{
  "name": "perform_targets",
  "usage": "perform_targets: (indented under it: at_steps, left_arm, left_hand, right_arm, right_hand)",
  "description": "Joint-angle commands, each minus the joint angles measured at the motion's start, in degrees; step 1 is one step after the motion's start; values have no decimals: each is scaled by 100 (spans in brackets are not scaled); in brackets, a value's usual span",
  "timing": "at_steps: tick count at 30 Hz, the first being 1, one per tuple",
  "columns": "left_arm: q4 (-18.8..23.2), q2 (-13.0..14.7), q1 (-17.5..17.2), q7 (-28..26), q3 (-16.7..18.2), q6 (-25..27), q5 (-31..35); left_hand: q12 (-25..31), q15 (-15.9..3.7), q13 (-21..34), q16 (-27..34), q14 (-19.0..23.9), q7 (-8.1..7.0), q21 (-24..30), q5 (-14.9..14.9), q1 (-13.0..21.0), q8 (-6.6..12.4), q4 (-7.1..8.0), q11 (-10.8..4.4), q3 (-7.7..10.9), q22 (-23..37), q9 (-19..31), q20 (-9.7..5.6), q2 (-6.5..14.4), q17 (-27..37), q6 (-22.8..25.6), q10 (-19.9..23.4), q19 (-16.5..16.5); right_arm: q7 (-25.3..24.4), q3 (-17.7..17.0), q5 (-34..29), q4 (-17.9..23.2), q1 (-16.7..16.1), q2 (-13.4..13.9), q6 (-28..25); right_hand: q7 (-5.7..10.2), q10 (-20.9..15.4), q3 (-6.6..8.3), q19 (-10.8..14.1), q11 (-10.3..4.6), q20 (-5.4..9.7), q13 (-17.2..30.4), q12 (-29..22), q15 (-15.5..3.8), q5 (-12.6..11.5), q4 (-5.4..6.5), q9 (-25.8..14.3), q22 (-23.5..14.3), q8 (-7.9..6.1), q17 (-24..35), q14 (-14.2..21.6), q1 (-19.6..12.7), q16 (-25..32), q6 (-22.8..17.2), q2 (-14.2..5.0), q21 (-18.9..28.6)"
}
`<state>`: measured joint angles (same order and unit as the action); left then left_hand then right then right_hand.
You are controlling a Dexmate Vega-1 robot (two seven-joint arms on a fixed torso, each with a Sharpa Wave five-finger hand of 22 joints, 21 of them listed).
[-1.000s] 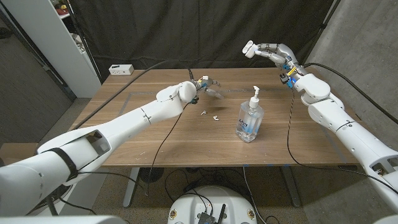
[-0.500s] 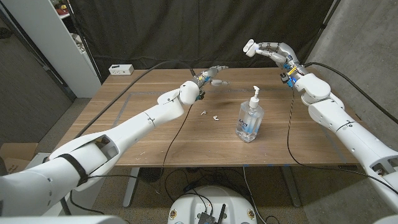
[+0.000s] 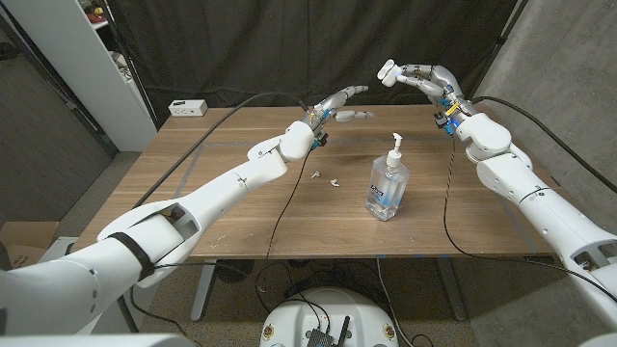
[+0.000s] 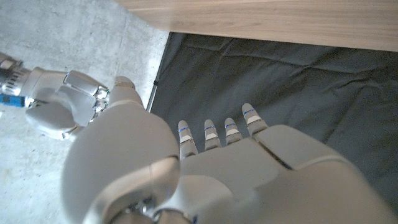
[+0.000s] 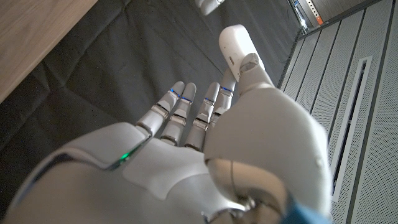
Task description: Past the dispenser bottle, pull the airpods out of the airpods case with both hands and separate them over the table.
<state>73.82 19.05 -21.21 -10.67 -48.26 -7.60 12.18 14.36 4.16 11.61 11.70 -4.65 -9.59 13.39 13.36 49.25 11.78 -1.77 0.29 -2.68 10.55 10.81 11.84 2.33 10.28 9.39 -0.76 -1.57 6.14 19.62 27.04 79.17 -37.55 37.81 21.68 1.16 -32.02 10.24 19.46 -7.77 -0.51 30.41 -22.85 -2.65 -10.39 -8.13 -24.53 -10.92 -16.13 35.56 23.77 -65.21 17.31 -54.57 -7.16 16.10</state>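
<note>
Head view has the right hand (image 3: 424,77) up high past the far edge of the tabletop (image 3: 241,212), pinching the white airpods case (image 3: 388,72) at the tips of its fingers (image 3: 410,73). The right wrist view shows the same thing, with the case (image 5: 235,46) sitting against the thumb tip over the dark curtain (image 5: 112,74).

The left hand (image 3: 339,104) is raised over the far middle of the tabletop, fingers stretched out and apart, nothing in them, reaching toward the right hand but well apart from it.

Two little white airpods (image 3: 326,177) lie on the wood just beside each other, close to the dispenser bottle's (image 3: 388,183) left side, on the nearer side of the left hand. The bottle stands upright, mid-right on the tabletop.
</note>
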Motion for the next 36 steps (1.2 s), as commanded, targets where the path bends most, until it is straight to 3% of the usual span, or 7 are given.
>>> perform_targets:
  at_steps: [1,5,15,19,26,36]
  left_arm:
    - [-885,-516,63,-301,243,-1209,-442]
    - [-953,-597,8,-486,316,-1352,-468]
    - [-944,-667,-110,-713,444,-1549,-515]
    - [-905,-656,-128,-692,455,-1537,-514]
    - [-929,-674,-110,-568,456,-1483,-577]
    - [-1050,-732,-18,-447,427,-1469,-625]
  left_hand:
    - [102,-104,27,73,238,39,64,63,41,130,-29,-35,-50,32,13,18,-64,26,420,246,212]
    - [161,-233,36,105,439,50,84,79,82,162,-48,-104,-46,36,14,21,-34,30,632,431,332]
    - [212,-313,48,114,619,178,99,87,147,179,-72,-116,-22,40,15,6,35,38,866,618,459]
    - [223,-340,51,112,663,112,97,82,150,202,-73,-135,-24,41,13,-9,45,42,993,668,482]
    - [218,-350,55,95,681,194,83,76,140,226,-65,-121,-28,42,13,-14,72,50,1154,685,489]
    - [148,-346,60,36,613,185,37,63,98,87,-43,-113,-53,44,8,15,89,62,981,563,443]
  right_arm:
    - [-31,25,-12,-31,15,-43,19]
    - [-32,35,-23,-36,23,-42,4]
    - [-14,45,-20,-58,41,-42,-7]
    - [-8,43,-10,-65,41,-45,-2]
    - [-1,30,-8,-28,9,-11,3]
    - [0,4,8,54,-45,33,-9]
  right_hand:
    - [185,13,19,23,2,-11,9,21,-812,-34,11,-1194,-14,-19,15,58,-21,-19,-241,-25,-5]
    - [185,3,19,24,-4,-15,12,18,-816,-35,5,-1198,-14,-18,20,61,-28,-16,-239,-22,-5]
    - [184,21,19,23,-3,-12,10,32,-802,-35,7,-1187,-14,-10,20,64,-25,-23,-249,-19,-9]
    - [183,12,16,25,2,-13,12,28,-809,-34,10,-1195,-14,-13,29,60,-22,-18,-248,-23,-9]
    - [182,13,15,26,-2,-15,13,31,-803,-34,11,-1207,-15,-14,28,63,-22,-21,-240,-24,-11]
    - [181,-5,16,29,1,-10,17,26,-794,-35,7,-1208,-15,-14,27,60,-27,-28,-249,-23,-12]
